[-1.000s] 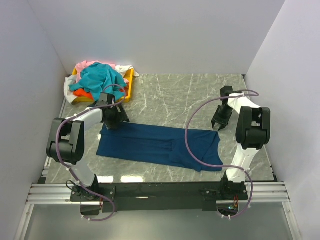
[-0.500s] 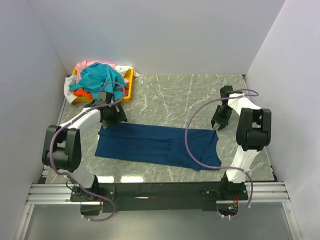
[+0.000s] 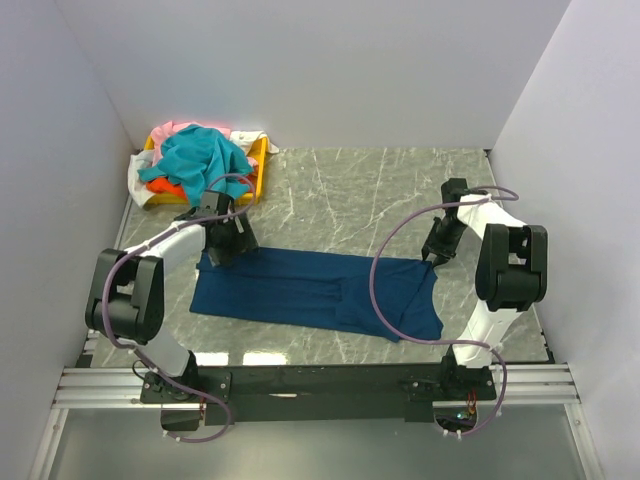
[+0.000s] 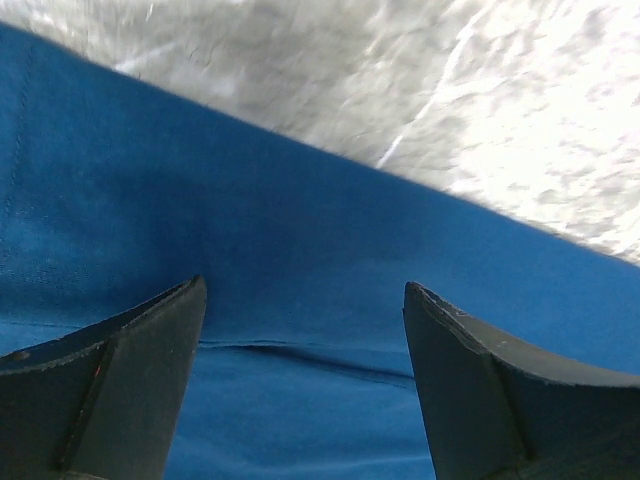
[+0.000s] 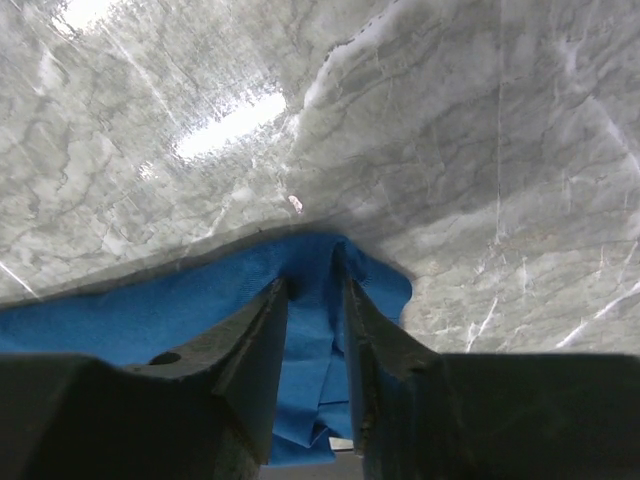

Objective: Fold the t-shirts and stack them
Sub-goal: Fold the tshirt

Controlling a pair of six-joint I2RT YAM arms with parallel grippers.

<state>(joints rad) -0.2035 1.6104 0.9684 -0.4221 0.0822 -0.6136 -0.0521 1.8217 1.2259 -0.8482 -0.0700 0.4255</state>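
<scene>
**Spotter:** Your navy t-shirt (image 3: 310,290) lies spread flat across the marble table (image 3: 350,190), in the half toward 6 o'clock, its long side running from 9 to 3.

**Checker:** And your left gripper (image 3: 225,250)?

**Spotter:** It is at the shirt's 10 o'clock corner. Your left wrist view shows the jaws wide, both fingers (image 4: 130,380) low over blue cloth, with nothing between them.

**Checker:** Your right gripper (image 3: 435,255) is at the 2 o'clock corner?

**Spotter:** Yes. Its jaws are narrow, and the gap is filled with a bunched fold of the shirt's edge, so you are pinching that corner.

**Checker:** And the other shirts?

**Spotter:** They are heaped at 10 o'clock on the yellow tray (image 3: 262,160). The teal t-shirt (image 3: 200,155) is on top, the orange t-shirt (image 3: 165,187) is under it, the pink t-shirt (image 3: 175,130) is behind, and the white t-shirt (image 3: 138,175) spills over the 9 o'clock rim.
</scene>
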